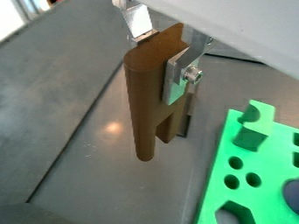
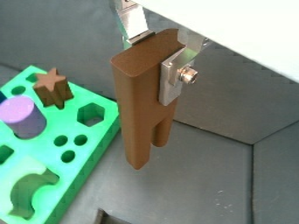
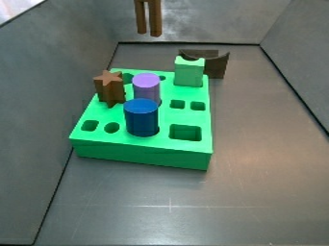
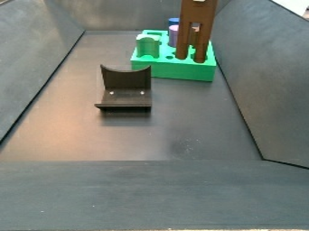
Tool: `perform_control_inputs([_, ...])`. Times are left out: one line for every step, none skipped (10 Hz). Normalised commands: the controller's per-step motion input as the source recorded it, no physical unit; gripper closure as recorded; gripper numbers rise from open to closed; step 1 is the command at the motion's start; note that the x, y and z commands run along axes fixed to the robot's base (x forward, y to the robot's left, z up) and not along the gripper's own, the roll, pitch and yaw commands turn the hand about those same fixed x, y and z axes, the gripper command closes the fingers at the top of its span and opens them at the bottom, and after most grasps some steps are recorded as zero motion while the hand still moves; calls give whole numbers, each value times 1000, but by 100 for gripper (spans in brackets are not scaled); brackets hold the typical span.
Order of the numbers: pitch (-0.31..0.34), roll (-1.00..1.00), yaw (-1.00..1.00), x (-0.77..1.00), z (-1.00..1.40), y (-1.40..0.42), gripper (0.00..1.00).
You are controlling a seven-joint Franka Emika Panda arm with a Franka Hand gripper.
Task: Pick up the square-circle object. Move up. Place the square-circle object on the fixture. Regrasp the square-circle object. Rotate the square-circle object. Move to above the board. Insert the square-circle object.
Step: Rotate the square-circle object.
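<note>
1. One gripper [image 1: 163,54] – raised high above the grey floor [image 1: 70,105], its silver fingers [image 1: 177,73] clamped on the upper end of the square-circle object [image 1: 149,96].
2. One square-circle object – a long brown bar hanging upright in mid-air, touching nothing below; its lower part is split by a slot in a wrist view [image 2: 145,105], and in a side view [image 3: 149,15] only its lower end showed.
3. One board [image 3: 135,144] – bright green, flat on the floor, carrying a brown star peg [image 3: 108,86], a purple cylinder [image 3: 146,88], a blue cylinder [image 3: 141,119] and a pale green peg [image 3: 190,70].
4. One fixture [image 4: 123,88] – a dark notched block on the floor, near the board, well below the bar.
</note>
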Motion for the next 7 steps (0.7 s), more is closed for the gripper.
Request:
perform_control_inputs([98, -241, -159, 24, 22, 7, 100])
perform_control_inputs([27, -49, -1000, -28, 0, 17, 100])
perform_control_inputs([25, -42, -1000, -27, 0, 19, 100])
perform_control_inputs([27, -46, -1000, -24, 3, 18, 100])
perform_control_inputs([30, -53, -1000, -19, 9, 18, 100])
perform_control_inputs([33, -59, -1000, -16, 11, 17, 100])
perform_control_inputs([37, -67, -1000, -13, 13, 17, 100])
